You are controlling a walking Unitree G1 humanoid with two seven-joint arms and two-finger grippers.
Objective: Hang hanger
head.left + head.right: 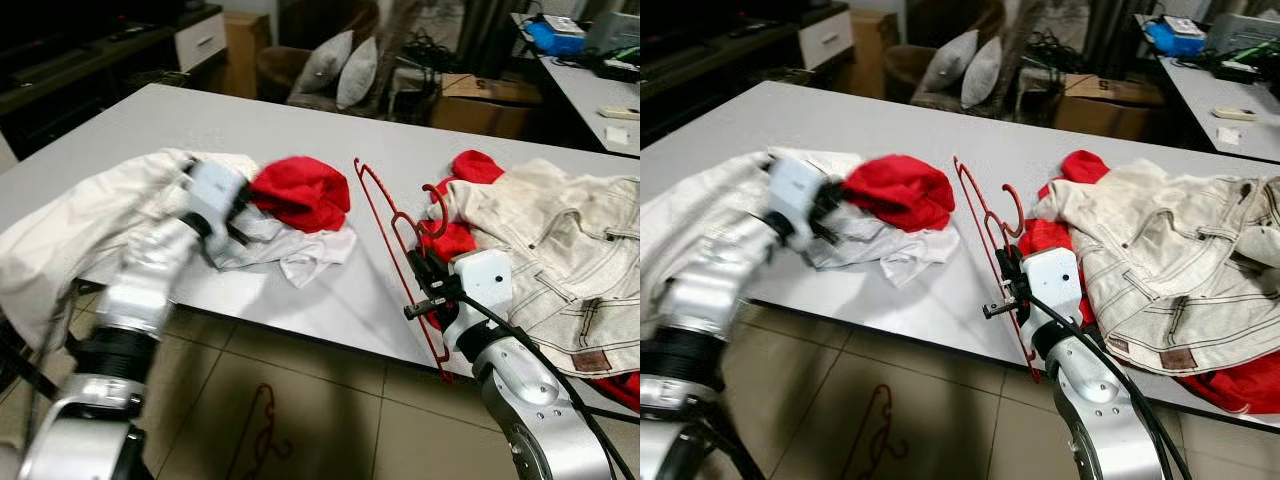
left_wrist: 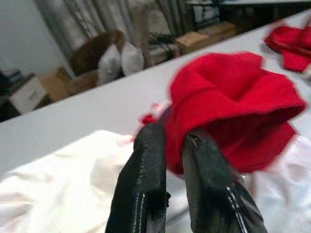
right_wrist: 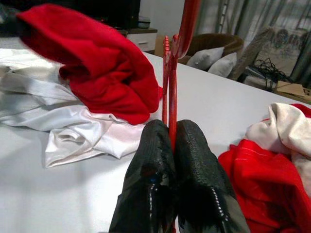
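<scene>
A red wire hanger [image 1: 385,215] is held upright over the white table [image 1: 300,130], its lower bar past the front edge. My right gripper [image 1: 425,275] is shut on the hanger's wire near its hook; in the right wrist view the wire [image 3: 171,87] runs up from between the pressed fingers [image 3: 155,160]. My left gripper [image 1: 243,210] is shut on a fold of a red garment [image 1: 305,190], lifted slightly above a crumpled white cloth [image 1: 290,255]. The left wrist view has red fabric [image 2: 233,107] pinched between the black fingers [image 2: 146,165].
A pair of beige denim trousers [image 1: 560,260] lies on more red cloth [image 1: 470,170] at the table's right. A large white sheet [image 1: 70,220] hangs over the left front edge. Another red hanger [image 1: 262,425] lies on the tiled floor. Armchair with cushions [image 1: 335,65] stands behind.
</scene>
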